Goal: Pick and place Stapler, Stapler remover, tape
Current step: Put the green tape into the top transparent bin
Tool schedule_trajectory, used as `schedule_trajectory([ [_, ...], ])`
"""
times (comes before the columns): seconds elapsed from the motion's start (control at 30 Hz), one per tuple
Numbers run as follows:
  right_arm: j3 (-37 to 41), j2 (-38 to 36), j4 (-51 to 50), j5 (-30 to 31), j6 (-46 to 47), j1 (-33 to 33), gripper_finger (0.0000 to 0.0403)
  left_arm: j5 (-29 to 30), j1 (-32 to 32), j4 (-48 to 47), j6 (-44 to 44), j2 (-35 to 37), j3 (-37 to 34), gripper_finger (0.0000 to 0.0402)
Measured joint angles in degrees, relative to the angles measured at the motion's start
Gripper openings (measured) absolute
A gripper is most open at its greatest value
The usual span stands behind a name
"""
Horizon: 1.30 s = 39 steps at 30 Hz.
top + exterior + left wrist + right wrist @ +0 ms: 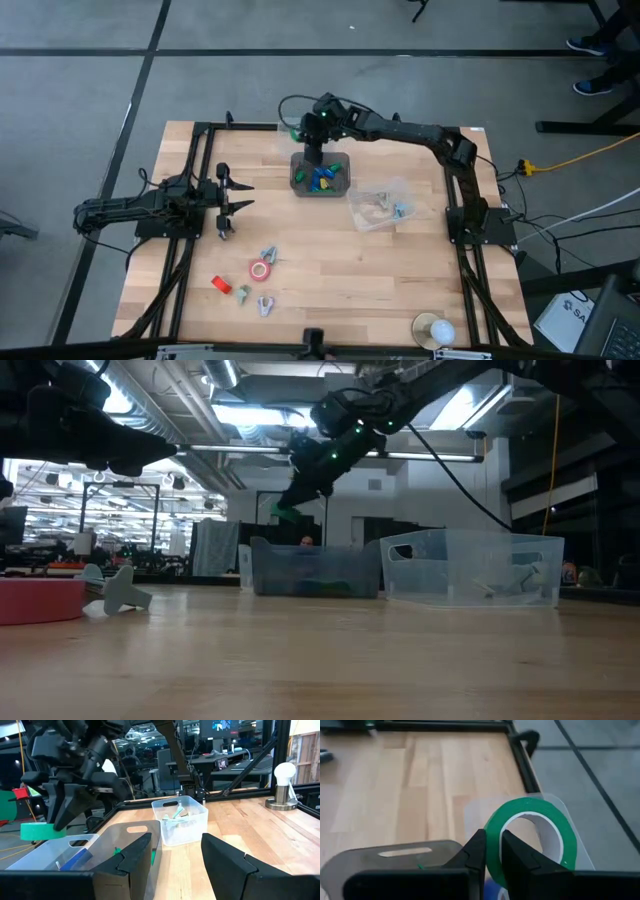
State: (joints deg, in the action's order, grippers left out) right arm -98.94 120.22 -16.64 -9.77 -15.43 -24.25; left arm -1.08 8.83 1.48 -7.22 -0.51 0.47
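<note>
My right gripper (493,851) is shut on a green tape roll (555,827) and hangs above the clear bin behind the grey bin (320,172) at the far middle of the table. The left wrist view shows the roll (42,830) over that clear bin. The grey bin holds blue and green pieces. A red tape roll (260,268), stapler removers (268,255) and a small red object (221,284) lie flat on the near left of the table. At the left edge my left gripper (235,195) stands open and level, touching nothing. My right gripper pinches the green roll's ring wall (492,832) at one side, one finger inside the hole and one outside. The fingers slant down from the table's right side. The roll is lifted clear, standing out past the fingertips above the clear bin behind the grey one.
A clear bin (380,205) holding stapler removers stands right of the grey bin. A white round object (433,330) sits at the near right edge. A black frame (195,150) borders the table. Bare wood lies in the middle.
</note>
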Motion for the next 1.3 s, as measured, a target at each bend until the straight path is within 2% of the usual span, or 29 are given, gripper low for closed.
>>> schedule_trajectory([
  [0.4,0.0,0.5,-7.9,0.3,7.2,-5.1,0.0046,0.0,0.0,0.0,0.0,0.0,0.0,0.0169],
  [0.67,0.0,3.7,-9.7,0.3,7.6,-5.3,0.005,0.0,0.0,0.0,0.0,0.0,0.0,0.0169],
  [1.3,-0.2,4.7,-9.7,2.2,7.6,-5.4,0.0166,0.0,0.0,0.0,0.0,0.0,0.0,0.0169],
])
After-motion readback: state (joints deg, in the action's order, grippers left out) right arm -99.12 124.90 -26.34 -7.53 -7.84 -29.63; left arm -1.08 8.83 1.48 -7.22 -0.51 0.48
